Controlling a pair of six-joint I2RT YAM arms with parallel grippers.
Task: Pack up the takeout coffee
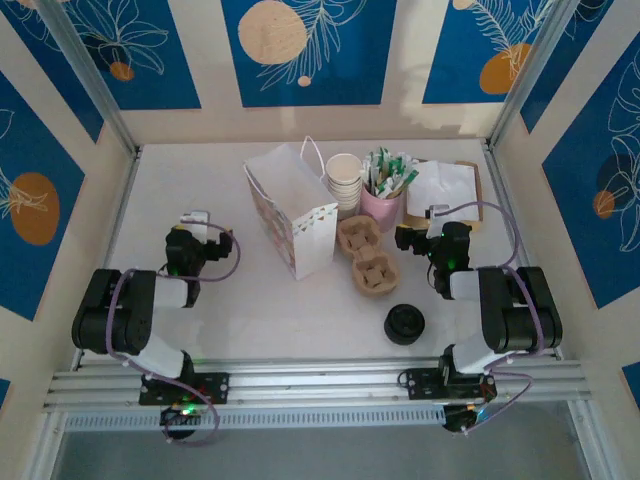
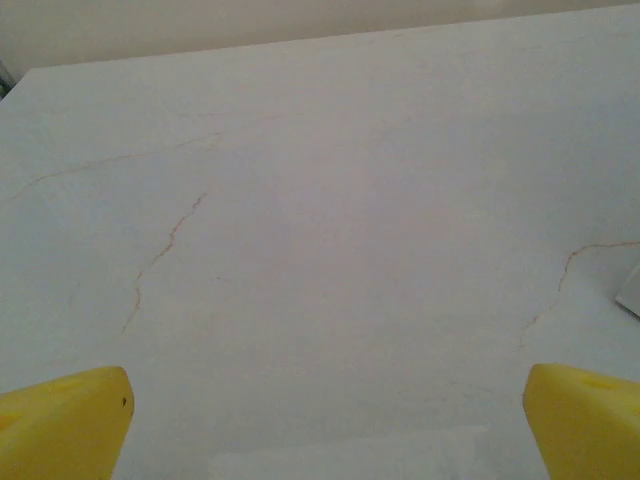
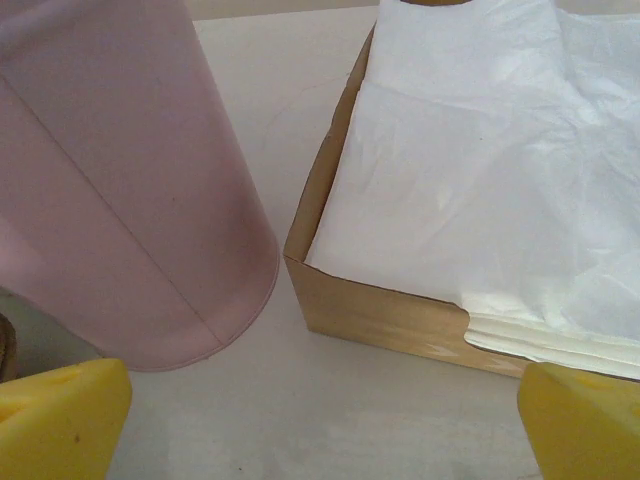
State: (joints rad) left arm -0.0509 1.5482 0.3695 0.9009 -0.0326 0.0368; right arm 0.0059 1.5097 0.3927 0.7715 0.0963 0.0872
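Top external: packing not begun, my read. Takeout coffee [image 1: 405, 324] stands on the bench [image 1: 250, 310] near the right arm's base, well apart from the paper bag [image 1: 312, 238]. Left jaws and right jaws both released, empty. Next: right jaws must swing back, straddle the cup below its lid.

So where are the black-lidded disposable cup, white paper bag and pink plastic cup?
Black-lidded disposable cup [image 1: 404, 323]: top view, lid centre.
White paper bag [image 1: 316, 238]: top view, near panel.
Pink plastic cup [image 3: 130, 190]: right wrist view, side wall.
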